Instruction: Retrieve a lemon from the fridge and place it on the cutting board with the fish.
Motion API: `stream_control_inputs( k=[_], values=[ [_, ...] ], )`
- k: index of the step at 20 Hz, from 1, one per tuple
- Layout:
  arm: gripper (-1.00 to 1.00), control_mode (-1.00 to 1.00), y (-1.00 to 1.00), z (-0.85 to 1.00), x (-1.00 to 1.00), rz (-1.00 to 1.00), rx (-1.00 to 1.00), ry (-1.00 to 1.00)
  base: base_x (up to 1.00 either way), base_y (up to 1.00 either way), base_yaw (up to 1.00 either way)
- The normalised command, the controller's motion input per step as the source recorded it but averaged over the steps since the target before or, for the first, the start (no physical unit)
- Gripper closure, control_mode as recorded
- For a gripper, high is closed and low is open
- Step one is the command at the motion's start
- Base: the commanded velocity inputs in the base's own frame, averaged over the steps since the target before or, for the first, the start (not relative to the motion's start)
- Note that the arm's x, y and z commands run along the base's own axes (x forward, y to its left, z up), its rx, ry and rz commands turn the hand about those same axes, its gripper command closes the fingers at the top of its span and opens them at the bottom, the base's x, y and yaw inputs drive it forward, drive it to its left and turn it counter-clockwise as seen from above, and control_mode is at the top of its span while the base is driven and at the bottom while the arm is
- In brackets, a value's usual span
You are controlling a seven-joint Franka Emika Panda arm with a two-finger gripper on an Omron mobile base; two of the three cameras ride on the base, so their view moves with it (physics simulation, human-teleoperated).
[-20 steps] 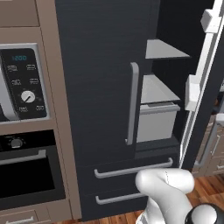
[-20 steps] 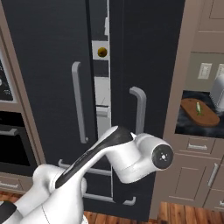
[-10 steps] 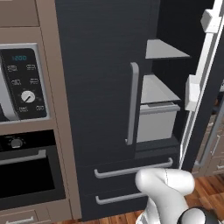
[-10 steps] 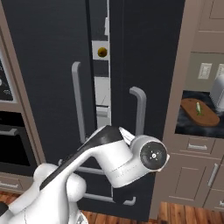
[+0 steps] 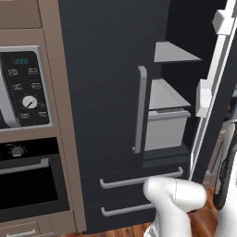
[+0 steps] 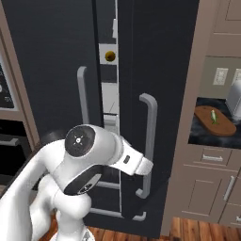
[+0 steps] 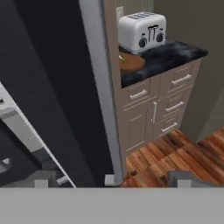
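Observation:
The fridge (image 5: 104,92) is dark charcoal, with its right door swung open on grey shelves and a drawer (image 5: 166,129). Through the gap between the doors a small yellowish round fruit, apparently the lemon (image 6: 109,56), sits high up inside. The cutting board (image 6: 221,126) lies on the dark counter to the right, and the greenish fish (image 6: 213,116) rests on it. In the hand view the cutting board (image 7: 133,64) lies in front of a toaster. My gripper (image 7: 113,180) is open and holds nothing. It is low beside the fridge (image 7: 43,87), with the door's grey edge (image 7: 98,87) running down between the fingertips.
A brown-framed microwave (image 5: 23,88) and oven (image 5: 28,185) column stands left of the fridge. A silver toaster (image 7: 142,31) sits on the counter behind the board, over beige drawers (image 7: 144,113). Wooden floor (image 7: 175,157) lies below. My white arm (image 6: 94,155) crosses in front of the fridge doors.
In the right base view the arm's big joint has swung left and upward across the fridge front. The jaws have gone from shut to open. The fridge and board have not moved.

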Motion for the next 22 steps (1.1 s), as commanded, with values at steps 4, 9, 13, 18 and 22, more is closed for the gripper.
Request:
stream_control_inputs(
  k=[4, 9, 13, 18, 22],
  values=[
    [-1.0, -1.0, 0.9, 0.17, -0.08, -0.15, -0.54, 0.39, 0.0, 0.0, 0.0],
    [-1.0, -1.0, 1.0, 0.0, 0.03, -0.18, -0.53, 0.52, 0.0, 0.0, 0.0],
    [-1.0, -1.0, 0.9, -0.04, 0.41, -0.15, -0.47, 0.38, 0.0, 0.0, 0.0],
    [-1.0, -1.0, 0.26, -0.59, 0.31, -0.02, -0.14, 0.13, 0.0, 0.0, 0.0],
    [-1.0, -1.0, -0.02, -0.5, 0.96, 0.19, 0.0, 0.29, 0.0, 0.0, 0.0]
  ],
)
